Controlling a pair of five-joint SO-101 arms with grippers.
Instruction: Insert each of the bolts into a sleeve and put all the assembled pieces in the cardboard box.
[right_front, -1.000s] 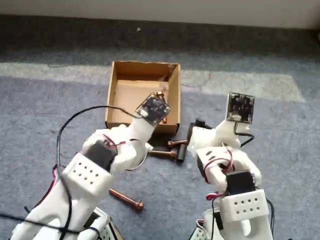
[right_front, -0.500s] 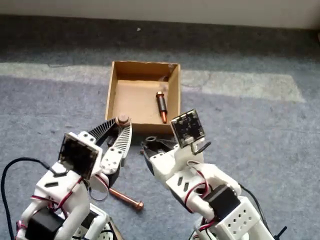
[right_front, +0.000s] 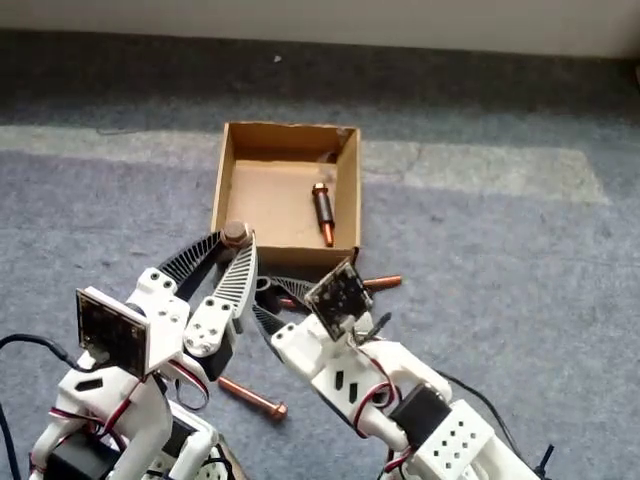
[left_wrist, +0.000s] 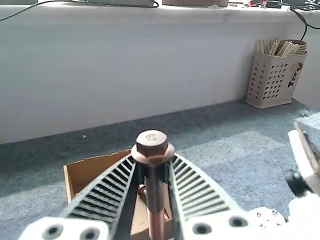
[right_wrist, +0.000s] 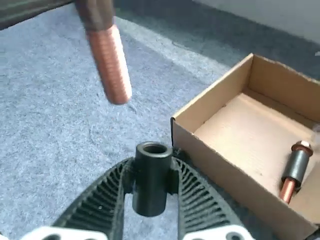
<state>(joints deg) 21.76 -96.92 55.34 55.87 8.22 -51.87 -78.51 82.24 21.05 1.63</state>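
We see the left gripper (left_wrist: 152, 161) clamping a bolt (left_wrist: 151, 144) upright at the near side of the cardboard box (right_front: 285, 143). The right gripper (right_wrist: 151, 167) grips a sleeve (right_wrist: 151, 187) beside it, apparently apart. One assembled piece (right_front: 323, 212) lies inside.

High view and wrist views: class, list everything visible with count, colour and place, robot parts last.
cardboard box: 1, brown, on the carpet beyond the arms.
assembled piece: 1, copper bolt in a black sleeve, lying in the box.
loose bolts: 3, copper, on the carpet, two by the box, one between the arms.
held bolt: 1, copper, head up in the left gripper.
sleeve: 1, black, upright in the right gripper.
basket: 1, beige, on the carpet far behind the box.
carpet: 1, grey-blue, underneath.
left gripper: 1, white and black, shut on the held bolt.
right gripper: 1, white and black, shut on the sleeve.
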